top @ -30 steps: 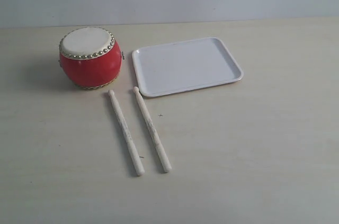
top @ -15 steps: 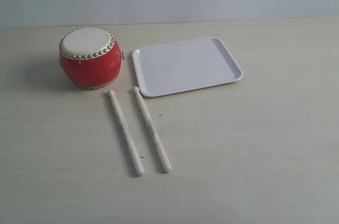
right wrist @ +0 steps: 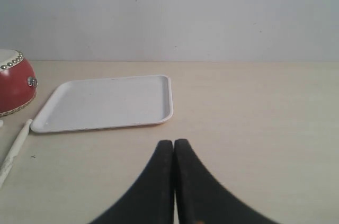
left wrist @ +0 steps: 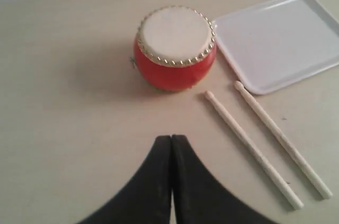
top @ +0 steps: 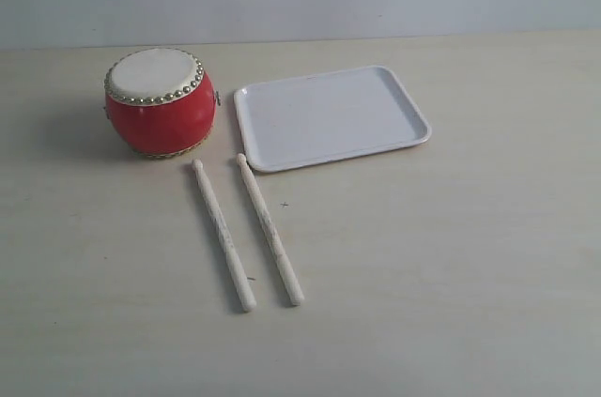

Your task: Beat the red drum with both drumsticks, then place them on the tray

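Left wrist view is showing both drumsticks (left wrist: 254, 150) lying parallel on the surface (left wrist: 69, 128), tips pointing toward the red drum (left wrist: 175, 70) and the tray (left wrist: 286, 38) corner, just beside the left end effector (left wrist: 171, 138), whose jaws are pressing together. The right end effector (right wrist: 173, 142), likewise closed, is probably sitting farther from them.

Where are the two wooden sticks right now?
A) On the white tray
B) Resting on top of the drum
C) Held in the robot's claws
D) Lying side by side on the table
D: both sticks lie side by side on the bare table, their small tips pointing toward the drum and the tray, with nothing holding them.
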